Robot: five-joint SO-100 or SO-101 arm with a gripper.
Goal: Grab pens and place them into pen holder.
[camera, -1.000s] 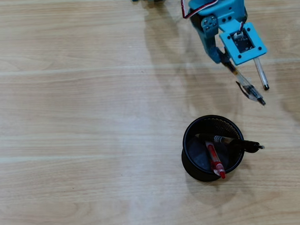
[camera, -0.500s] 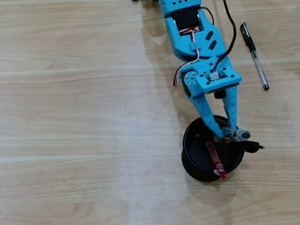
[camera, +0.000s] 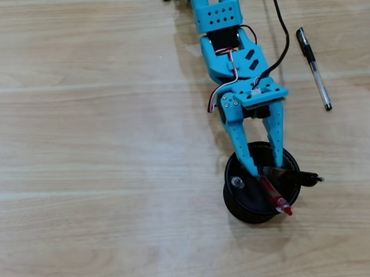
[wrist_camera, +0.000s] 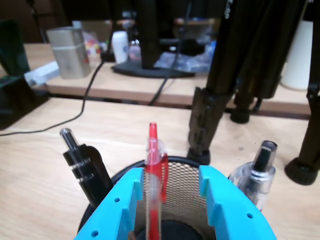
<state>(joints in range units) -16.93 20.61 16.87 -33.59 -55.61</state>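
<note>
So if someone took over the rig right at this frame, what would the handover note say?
Gripper: open, fingers spread over the pen holder, nothing held.
In the holder: the red pen leaning on the rim between the fingers, a black pen and a clear-barrelled pen.
On the table: one clear-barrelled pen with a dark sleeve, to the arm's right in the overhead view.
Done: three pens in.
Left: lift clear of the holder, grab the last pen and drop it in.

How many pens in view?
4: red pen, black pen and a clear pen in the pen holder; one clear pen on the table.
</note>
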